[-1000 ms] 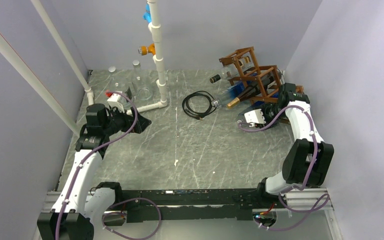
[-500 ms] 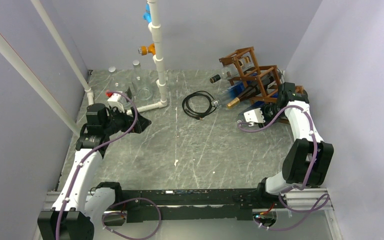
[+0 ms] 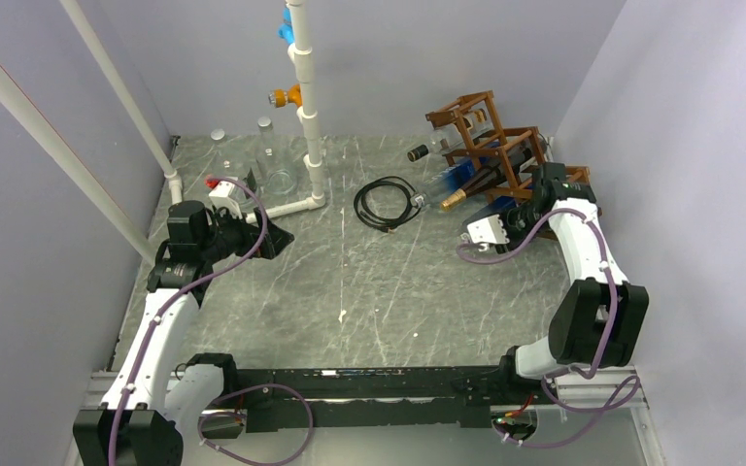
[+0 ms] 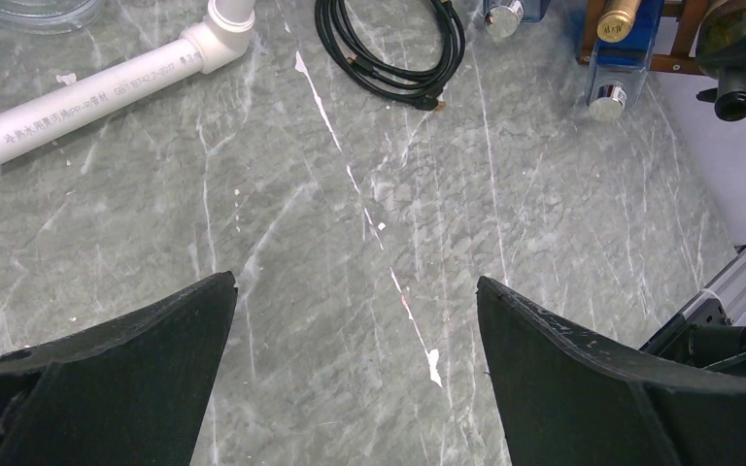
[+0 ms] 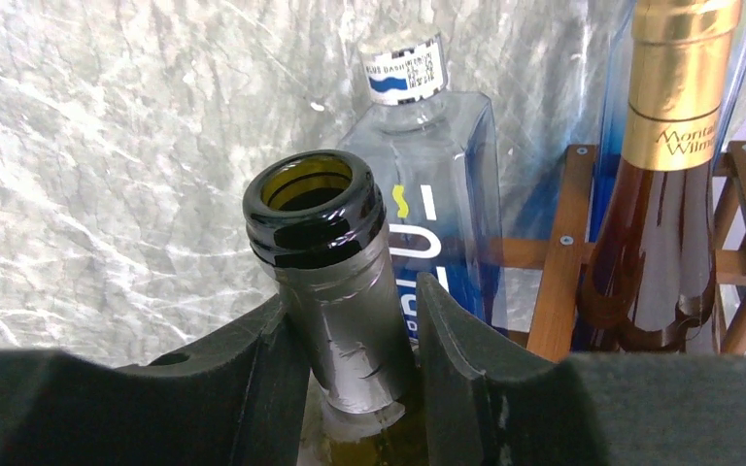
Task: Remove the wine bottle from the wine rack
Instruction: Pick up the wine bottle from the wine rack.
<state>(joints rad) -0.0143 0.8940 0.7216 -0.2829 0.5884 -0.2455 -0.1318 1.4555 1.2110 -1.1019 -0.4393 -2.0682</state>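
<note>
One glossy round-necked wine bottle (image 5: 319, 218) | pinched by right hand (image 5: 355, 301) | left hand (image 4: 355, 284) wide, empty

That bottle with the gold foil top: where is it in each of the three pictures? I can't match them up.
Top external: the gold-topped bottle pokes out of the rack's left side, right of centre.
Left wrist: top right edge, only its cap showing.
Right wrist: far right, neck and shoulder.
Shared landmark: the wine rack, its brown wood beside the bottle.

We see a robot lab cell: plain lilac walls (image 3: 661, 116) enclosing a marbled tabletop (image 3: 379, 282) and aluminium mounting rail (image 3: 597, 382).
</note>
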